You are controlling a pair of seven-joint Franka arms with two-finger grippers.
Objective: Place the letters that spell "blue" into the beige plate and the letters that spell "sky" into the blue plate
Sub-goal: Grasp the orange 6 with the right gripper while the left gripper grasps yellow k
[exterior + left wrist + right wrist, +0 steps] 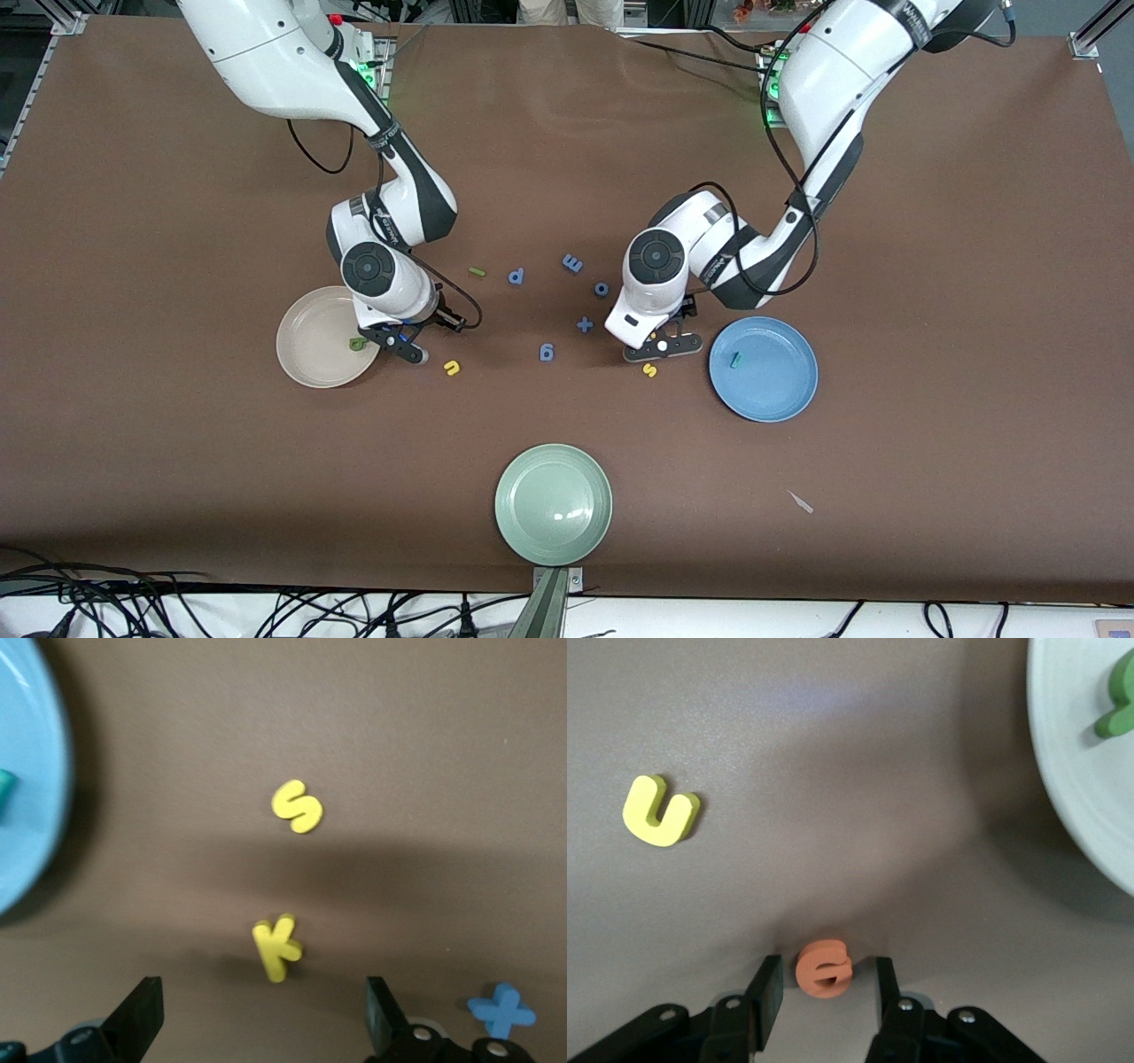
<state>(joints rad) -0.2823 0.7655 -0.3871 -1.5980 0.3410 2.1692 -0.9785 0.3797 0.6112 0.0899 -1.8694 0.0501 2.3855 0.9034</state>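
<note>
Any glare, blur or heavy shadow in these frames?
Front view: ceiling light glares on the pale green plate. Left wrist view: sharp on the yellow s, the blue plate edge blurred. Right wrist view: dark shadow beside the beige plate.

I see the brown table (177, 461) carrying three plates: the beige plate (306, 354) toward the right arm's end, the blue plate (780, 390) toward the left arm's end, a pale green plate (553, 504) nearest the front camera; loose on the cloth lie a yellow u (452, 368), yellow s (649, 370), yellow k (277, 948), orange e (824, 968), green bar (477, 272), several blue letters (547, 353), a blue plus (585, 325)
</note>
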